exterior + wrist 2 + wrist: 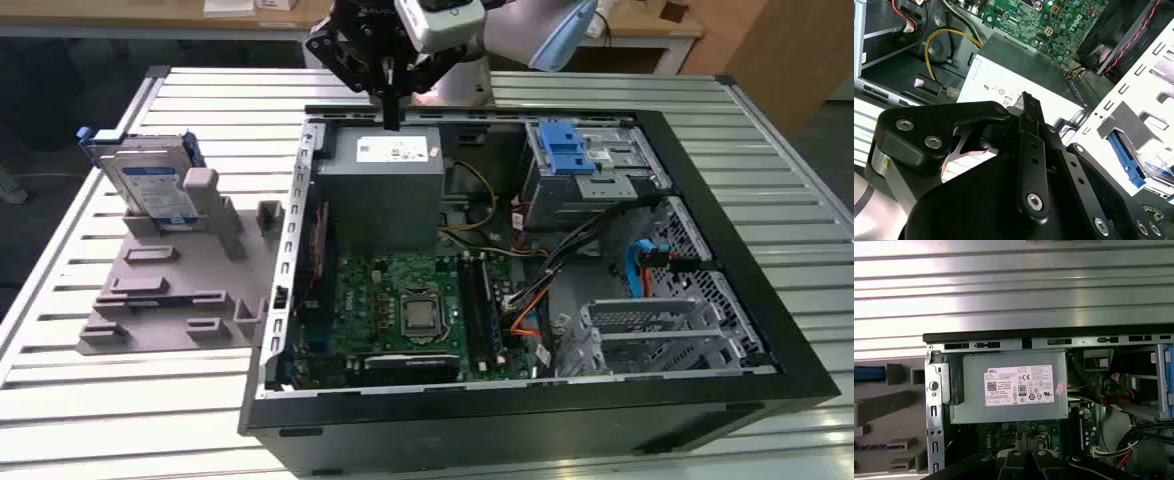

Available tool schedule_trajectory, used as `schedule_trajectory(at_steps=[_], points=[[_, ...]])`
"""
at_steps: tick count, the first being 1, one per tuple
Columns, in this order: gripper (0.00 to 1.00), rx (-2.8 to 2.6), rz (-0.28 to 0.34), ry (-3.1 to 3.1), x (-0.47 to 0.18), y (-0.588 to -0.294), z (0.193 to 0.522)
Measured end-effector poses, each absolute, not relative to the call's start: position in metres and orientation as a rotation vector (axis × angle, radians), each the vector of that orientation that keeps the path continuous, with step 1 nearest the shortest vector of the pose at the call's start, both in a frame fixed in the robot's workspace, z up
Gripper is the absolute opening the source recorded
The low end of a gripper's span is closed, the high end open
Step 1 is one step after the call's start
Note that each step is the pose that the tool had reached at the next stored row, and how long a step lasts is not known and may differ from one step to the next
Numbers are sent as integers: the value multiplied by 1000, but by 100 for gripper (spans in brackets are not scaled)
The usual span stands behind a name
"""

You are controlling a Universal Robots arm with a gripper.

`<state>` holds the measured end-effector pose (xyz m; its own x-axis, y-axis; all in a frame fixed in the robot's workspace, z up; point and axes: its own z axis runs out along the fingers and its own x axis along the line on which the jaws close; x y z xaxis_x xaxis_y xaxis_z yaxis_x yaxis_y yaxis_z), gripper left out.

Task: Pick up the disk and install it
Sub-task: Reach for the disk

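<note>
Hovering above the white-stickered grey box (387,185), the gripper (391,122) seems closed, empty.

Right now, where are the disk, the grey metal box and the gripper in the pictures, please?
the disk (147,182): exterior view, on its white-and-blue label.
the grey metal box (387,205): exterior view, on its bare grey face.
the gripper (391,118): exterior view, at its fingertips.

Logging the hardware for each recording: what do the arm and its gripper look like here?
The gripper is matte black, built from bar linkages pinned with silver screw heads, and it tapers to narrow black fingers. At the wrist sits a white housing. The arm is a silver-grey tube with a light blue joint cap.
</note>
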<state>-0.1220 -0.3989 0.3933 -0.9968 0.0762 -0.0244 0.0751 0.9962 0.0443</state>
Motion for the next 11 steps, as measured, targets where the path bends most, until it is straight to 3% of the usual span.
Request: schedule_trajectory(at_steps=[11], points=[[11,118,68,3112,-124,-399,393]])
